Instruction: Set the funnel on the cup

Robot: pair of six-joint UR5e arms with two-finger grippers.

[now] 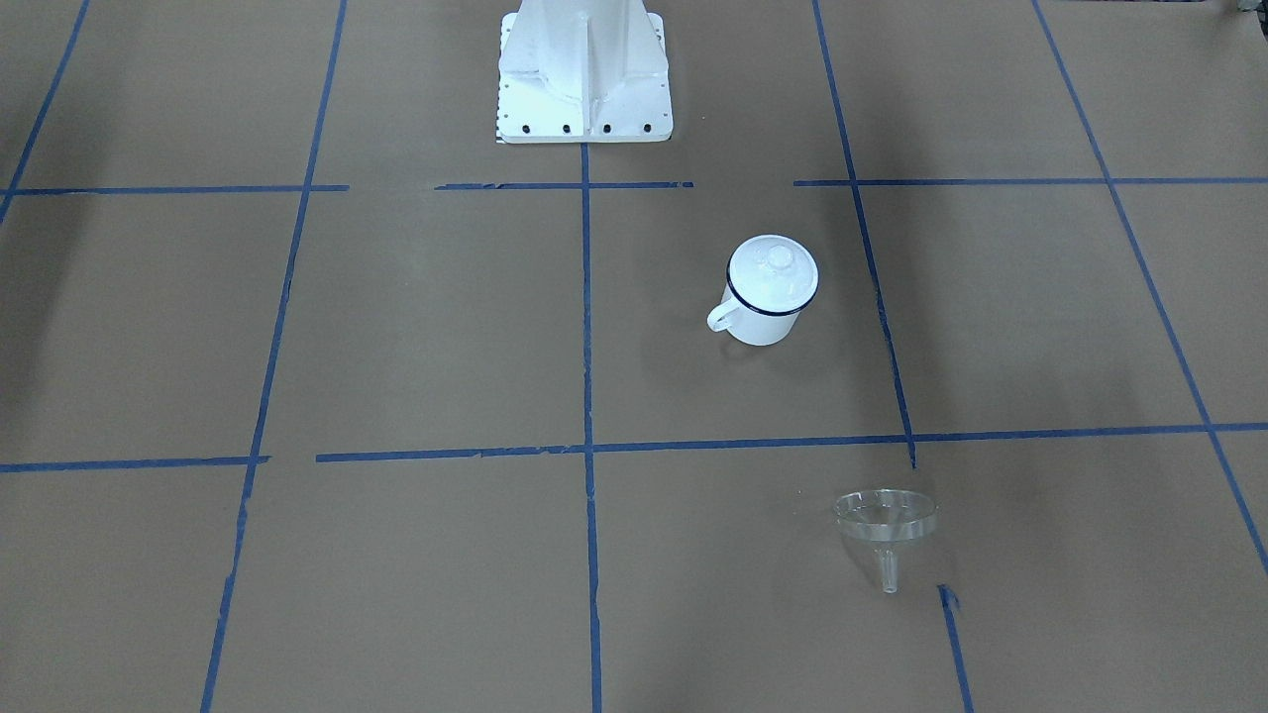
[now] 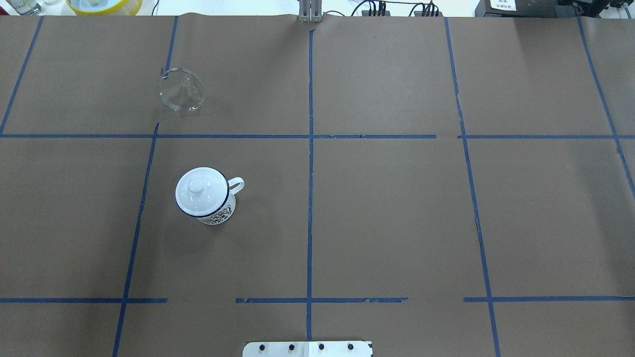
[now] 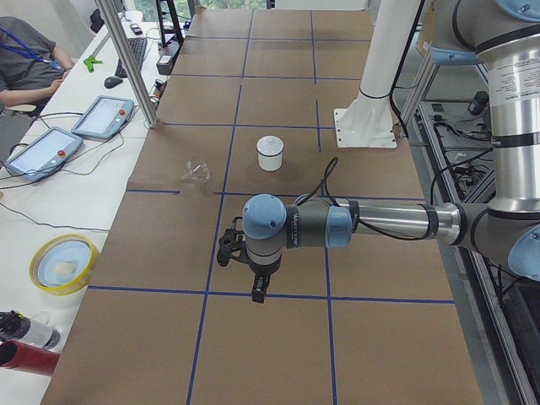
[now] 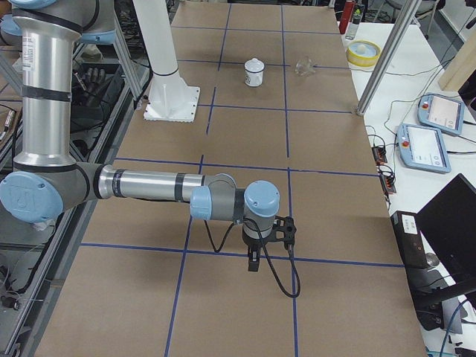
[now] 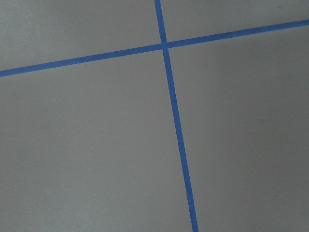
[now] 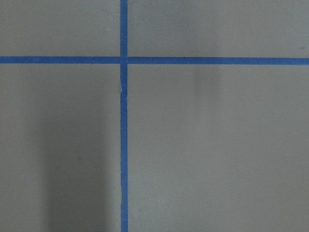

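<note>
- Overhead view: shows funnel [image 2: 181, 95] tipped near worktop's [image 2: 397, 213] far edge, apart from lidded cup [image 2: 218, 212].
- Side views alone: show left gripper [image 3: 259, 294], right gripper [image 4: 253, 263]; finger spread impossible to tell.

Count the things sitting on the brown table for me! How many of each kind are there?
Clear funnel: 1
White cup with a blue rim: 1
White lid, sitting on the cup: 1
Total: 3
</note>
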